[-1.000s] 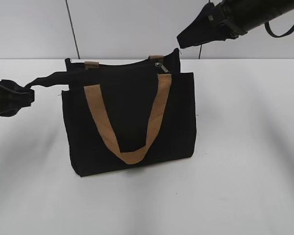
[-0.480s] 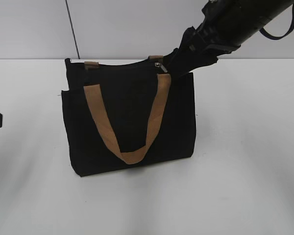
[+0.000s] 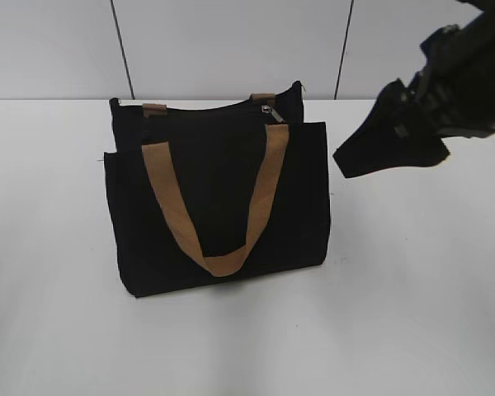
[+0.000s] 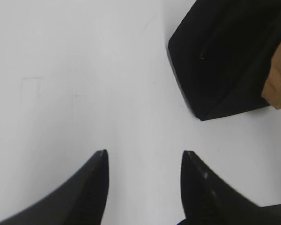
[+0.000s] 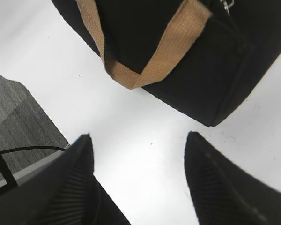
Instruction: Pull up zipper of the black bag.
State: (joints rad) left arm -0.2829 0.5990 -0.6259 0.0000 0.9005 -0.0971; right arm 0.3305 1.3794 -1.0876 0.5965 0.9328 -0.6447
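The black bag (image 3: 219,202) stands upright on the white table with a tan strap handle (image 3: 214,206) hanging down its front. The zipper runs along its top edge, with the silver pull tab (image 3: 268,110) at the right end. My right gripper (image 3: 346,161) is open and empty, in the air to the right of the bag and apart from it. In the right wrist view the bag (image 5: 187,61) lies beyond the open jaws (image 5: 138,136). My left gripper (image 4: 144,152) is open and empty over bare table, out of the exterior view; a bag corner (image 4: 225,61) shows at its upper right.
The white table (image 3: 412,313) spreads around the bag. A grey panelled wall (image 3: 231,49) stands behind it. The right wrist view shows the table's edge, grey floor (image 5: 18,117) and a black cable (image 5: 28,150) at the left.
My right gripper has left the bag's top right corner and swung away to the right and down. My left gripper let go of the bag's left tab and drew out of the exterior view.
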